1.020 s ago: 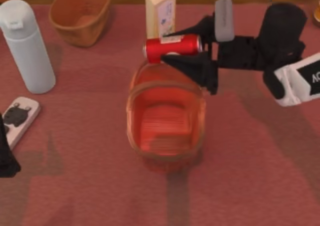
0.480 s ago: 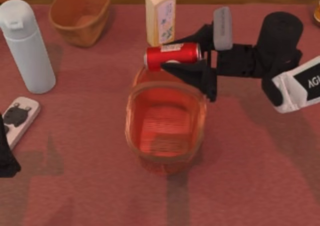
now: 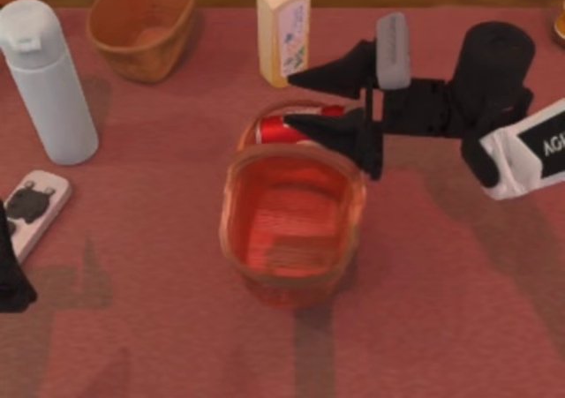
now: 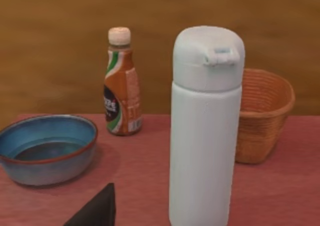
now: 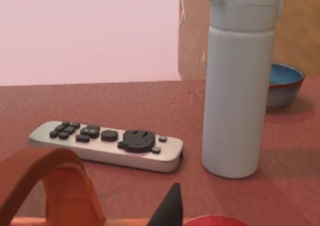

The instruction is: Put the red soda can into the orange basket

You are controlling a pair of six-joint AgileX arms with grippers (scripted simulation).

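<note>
Top view showed the right gripper [image 3: 305, 98] over the far end of the bright orange oval woven basket [image 3: 231, 206], fingers spread wide and holding nothing, white arm casing reading "AG". The small red cylindrical soda can [image 3: 281, 129], gripped half a second earlier, lay on its side at the basket's far rim under the handle. The left gripper [image 3: 12, 279] sat parked well left of the basket, fingers indiscernible.

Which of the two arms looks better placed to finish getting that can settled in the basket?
The right. Its gripper hangs open over the red soda can at the orange basket's far end; the left gripper is parked at the table's left edge.
</note>
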